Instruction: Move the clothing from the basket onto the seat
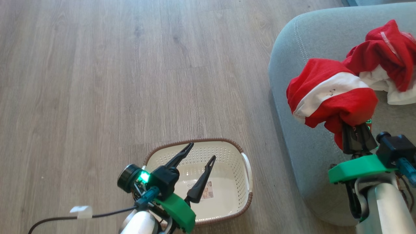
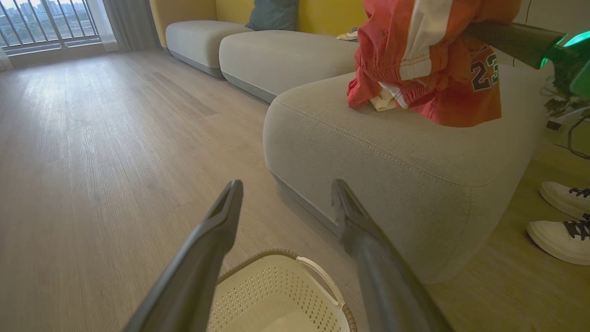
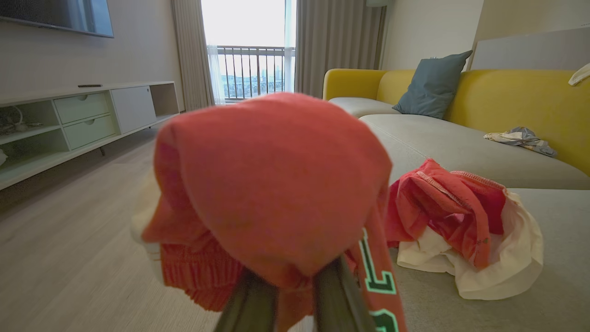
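While the red garment hangs bunched over the right gripper, which pinches it above the corner of the seat, presumably to clear the edge before release, a second red piece lies further in; basket holds no cloth, left gripper spread above it

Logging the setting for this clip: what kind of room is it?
Most likely a living room in an apartment: a long sofa with a yellow back, a low media cabinet under a wall screen, and a curtained balcony door showing buildings beyond.
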